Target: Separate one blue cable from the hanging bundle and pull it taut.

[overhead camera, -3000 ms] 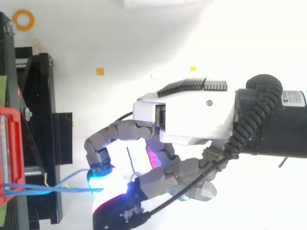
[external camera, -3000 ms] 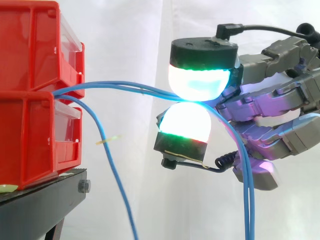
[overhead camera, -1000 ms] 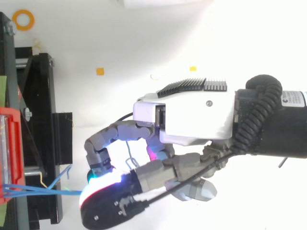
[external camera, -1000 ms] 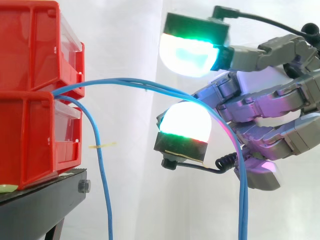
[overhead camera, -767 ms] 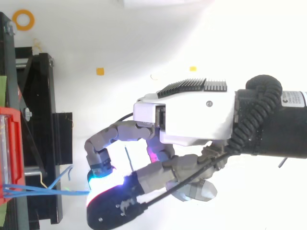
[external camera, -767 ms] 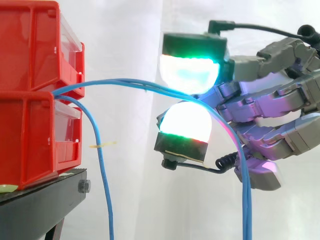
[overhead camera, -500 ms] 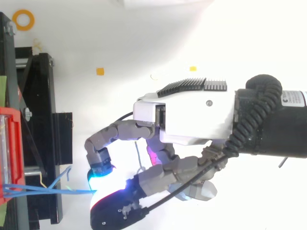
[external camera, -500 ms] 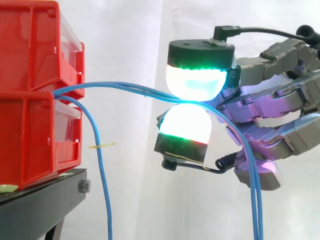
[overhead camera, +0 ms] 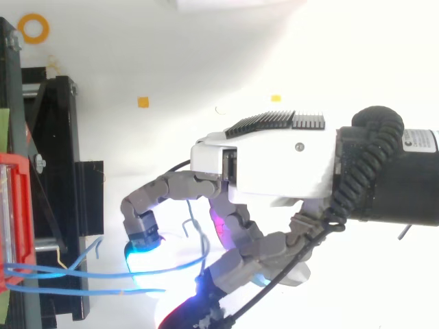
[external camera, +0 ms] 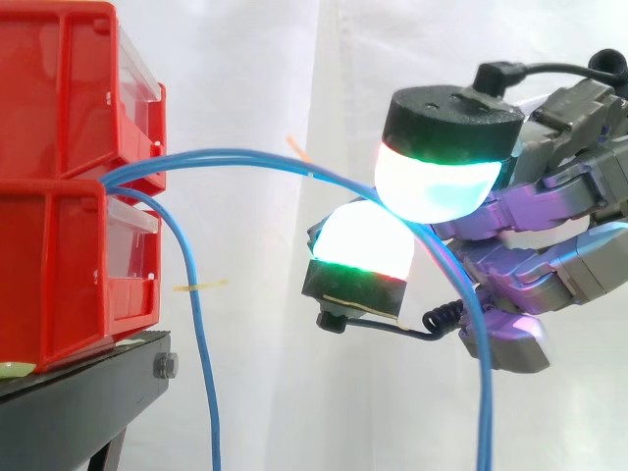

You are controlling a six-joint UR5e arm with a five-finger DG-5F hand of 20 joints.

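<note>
Stacked red plastic bins (external camera: 59, 177) are sitting at the left of the side view on a black metal stand (external camera: 78, 392), and the grey-and-white robot hand (overhead camera: 274, 168) is reaching in from the right. Two thin blue cables (external camera: 245, 154) are arching out from between the bins toward the middle of the frame. A third blue cable (external camera: 199, 324) is hanging straight down just beside the bins, free of the hand. The hand is curling its digits, and the arching pair is running through the gap where the upper glowing pad (external camera: 437, 186) is standing off to the right of the lower glowing pad (external camera: 361, 240), so it is not pinched there. By my reading we are mid-separation: two strands are going between the parted pads and both are bowing slack, so nothing is taut yet. The next move is calling for one strand to be let slip while the other is nipped squarely, then a steady draw toward the right of the frame. The side view is giving the height of the arch and the offset of the pads. The top view is giving the sideways spread, with the two strands lying apart as they are leaving the bin at lower left and one curling up under the palm.
</note>
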